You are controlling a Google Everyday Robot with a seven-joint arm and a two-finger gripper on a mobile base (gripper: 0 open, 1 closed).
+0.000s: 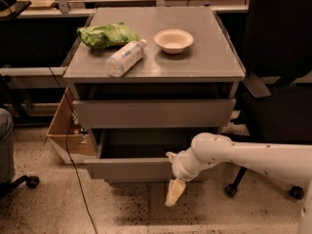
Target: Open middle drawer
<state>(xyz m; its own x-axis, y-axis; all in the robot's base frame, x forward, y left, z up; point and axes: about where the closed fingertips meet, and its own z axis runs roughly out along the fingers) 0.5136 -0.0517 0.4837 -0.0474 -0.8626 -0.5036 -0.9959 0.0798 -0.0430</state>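
The middle drawer [127, 168] is a grey, handle-less drawer standing pulled out from the grey cabinet [204, 62], with its dark box interior showing behind the front. The drawer front above it [153, 113] is pulled out too. My gripper [175, 192] hangs open in front of the right part of the middle drawer's front, close to the floor. The white arm [243, 157] reaches in from the right. I cannot tell whether the gripper touches the front. The drawer below is hidden.
On the cabinet top lie a green bag [105, 34], a plastic bottle on its side [124, 58] and a white bowl [174, 39]. A cardboard box [66, 128] stands left of the cabinet. A black office chair [278, 82] stands at the right. A cable [73, 179] runs down the left.
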